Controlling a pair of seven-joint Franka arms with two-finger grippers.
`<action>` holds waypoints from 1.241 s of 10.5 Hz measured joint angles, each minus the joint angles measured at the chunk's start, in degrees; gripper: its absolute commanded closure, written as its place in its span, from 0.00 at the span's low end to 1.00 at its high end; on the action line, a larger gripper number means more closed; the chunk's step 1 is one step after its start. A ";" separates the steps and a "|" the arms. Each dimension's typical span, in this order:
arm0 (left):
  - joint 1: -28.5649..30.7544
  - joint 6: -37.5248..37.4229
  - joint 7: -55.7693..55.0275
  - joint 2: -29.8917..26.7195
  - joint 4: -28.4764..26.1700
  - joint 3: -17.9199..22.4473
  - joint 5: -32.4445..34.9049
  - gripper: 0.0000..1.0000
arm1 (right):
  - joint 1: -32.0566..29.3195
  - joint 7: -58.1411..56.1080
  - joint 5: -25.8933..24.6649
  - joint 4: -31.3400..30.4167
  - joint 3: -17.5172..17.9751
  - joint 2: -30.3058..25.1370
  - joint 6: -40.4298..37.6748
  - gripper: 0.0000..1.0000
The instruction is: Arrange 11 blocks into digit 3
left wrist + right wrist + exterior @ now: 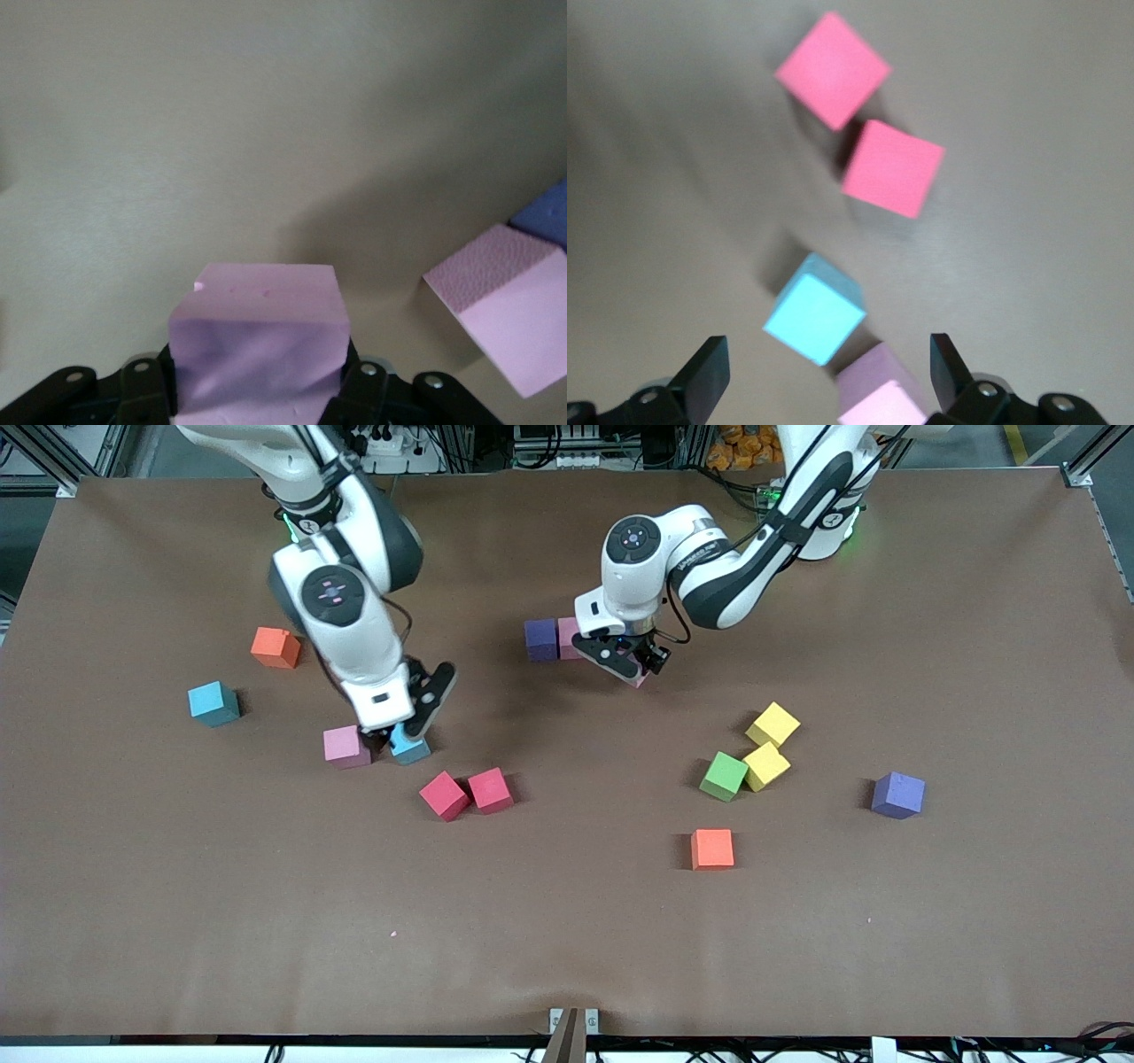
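Observation:
My left gripper [633, 666] is shut on a pink block [257, 341] and holds it low over the table, beside a purple block [539, 638] and a pink block [568, 638] that touch each other. That pair also shows in the left wrist view as the pink block [505, 305] and the purple block [549, 217]. My right gripper [409, 722] stands open high above a light blue block [815, 314] and a pink block [881, 394]. Two red blocks [444, 795] [491, 789] lie nearer the front camera. No digit 3 shape shows.
An orange block [275, 647] and a teal block [213, 703] lie toward the right arm's end. Two yellow blocks [772, 724] [765, 766], a green one [724, 776], an orange one [712, 849] and a purple one [897, 794] lie toward the left arm's end.

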 measured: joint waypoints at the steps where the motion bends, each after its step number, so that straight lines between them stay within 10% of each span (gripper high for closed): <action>1: 0.00 0.42 0.14 0.73 -0.38 -0.84 2.26 0.63 | -0.64 0.92 0.31 0.50 -0.62 1.70 3.34 0.00; 13: -0.67 7.12 12.95 5.56 -3.50 -3.23 15.49 0.65 | 7.41 42.33 0.62 16.05 -2.32 20.72 8.93 0.00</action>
